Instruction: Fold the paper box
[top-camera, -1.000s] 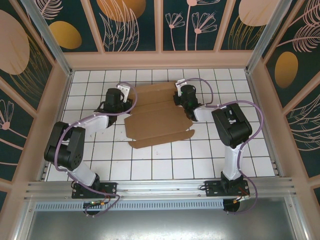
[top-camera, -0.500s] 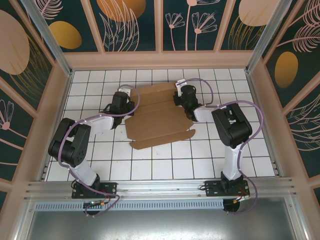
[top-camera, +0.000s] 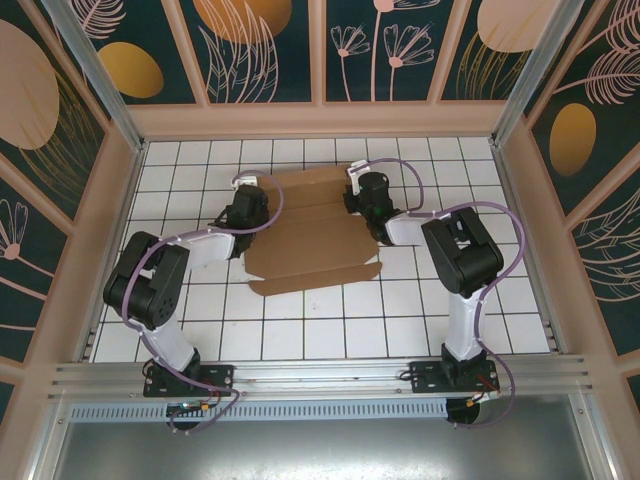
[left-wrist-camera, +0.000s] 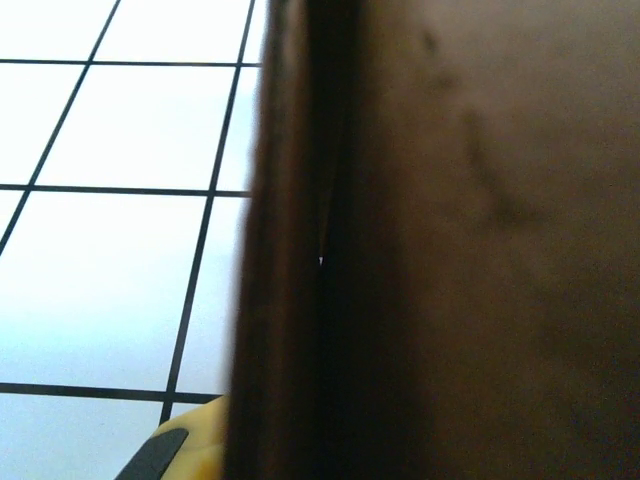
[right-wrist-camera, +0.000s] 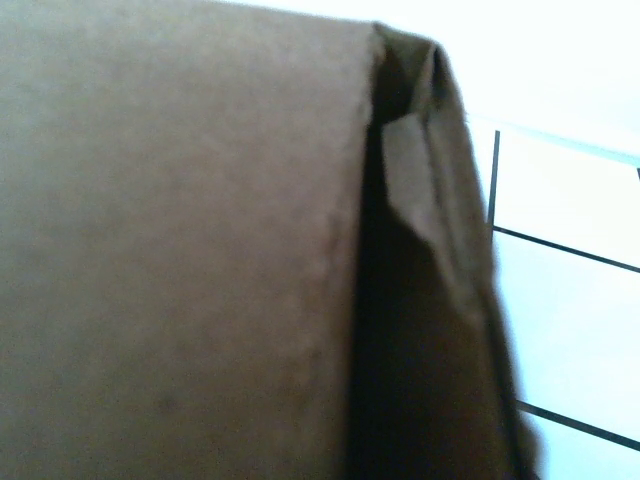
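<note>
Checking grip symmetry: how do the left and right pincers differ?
The left pincer is at the left edge of the paper box, the right pincer at its right edge. The left pincer's camera meets cardboard edge-on, the right pincer's a broad face. Both are shut on it.

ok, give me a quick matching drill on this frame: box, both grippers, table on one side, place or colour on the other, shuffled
1. paper box
2. left gripper
3. right gripper
4. table

A. white tiles, dark grid lines
B. at the box's left edge
C. brown, lying mid-table between the arms
D. at the box's far right corner

Pairs: 1-C, 2-B, 3-D, 4-A
</note>
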